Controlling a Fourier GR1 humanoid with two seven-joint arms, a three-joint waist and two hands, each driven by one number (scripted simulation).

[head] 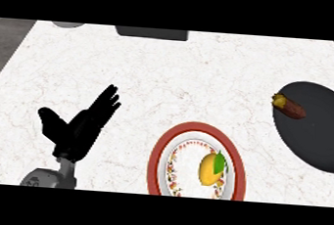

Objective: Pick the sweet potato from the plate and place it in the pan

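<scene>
A brown sweet potato (290,107) lies in the black pan (320,140) at the right, near the pan's upper left rim. The red-rimmed patterned plate (161,153) sits at the bottom centre and holds a yellow lemon with a green leaf (211,168). My left hand (82,125) shows at the lower left, open with fingers straight and pointing up and to the right, holding nothing. It is well left of the plate. My right hand does not show.
A dark rectangular object (152,33) and a grey round object (67,24) sit at the counter's far edge. The white marble counter (201,77) stretches between the hand, plate and pan.
</scene>
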